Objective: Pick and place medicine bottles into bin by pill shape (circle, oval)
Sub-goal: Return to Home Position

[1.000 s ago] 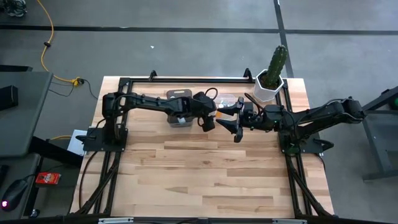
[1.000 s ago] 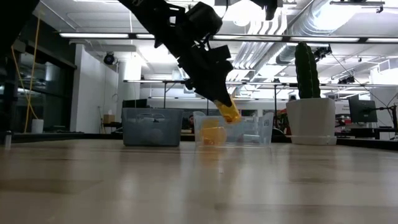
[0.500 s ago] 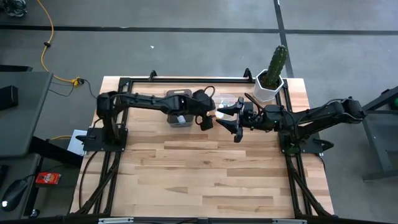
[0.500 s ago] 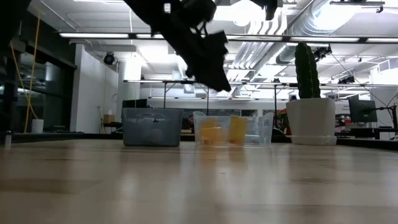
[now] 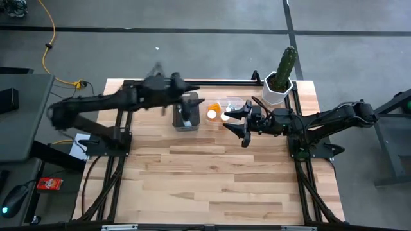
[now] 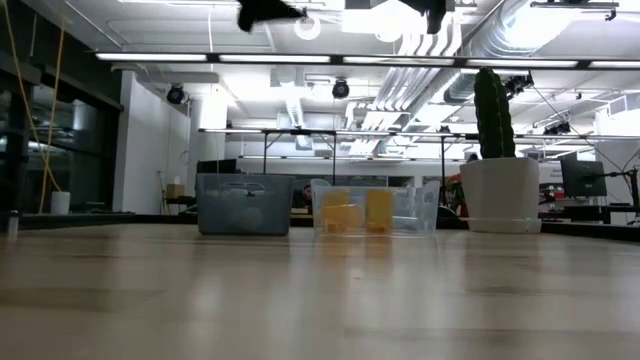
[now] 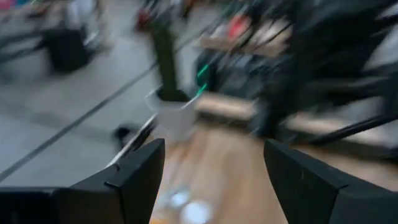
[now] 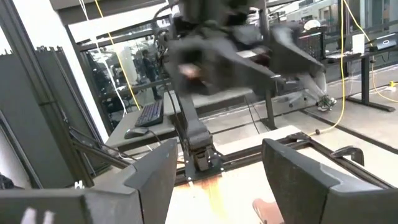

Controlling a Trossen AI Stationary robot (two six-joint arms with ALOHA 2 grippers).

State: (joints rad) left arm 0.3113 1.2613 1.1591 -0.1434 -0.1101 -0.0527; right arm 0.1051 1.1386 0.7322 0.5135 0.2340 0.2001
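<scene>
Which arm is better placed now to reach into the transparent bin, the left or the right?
Right, probably. The right gripper hangs open just beside the transparent bin, while the left gripper is by the rear edge of the black bin, one bin away.

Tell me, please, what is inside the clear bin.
Two orange bottles are side by side inside the clear bin; the high view shows their white caps. The caps and orange walls hide the pills, so their shape cannot be told.

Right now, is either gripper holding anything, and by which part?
Nothing is held: left gripper and right gripper are both open and empty. The orange bottles sit in the clear bin.
</scene>
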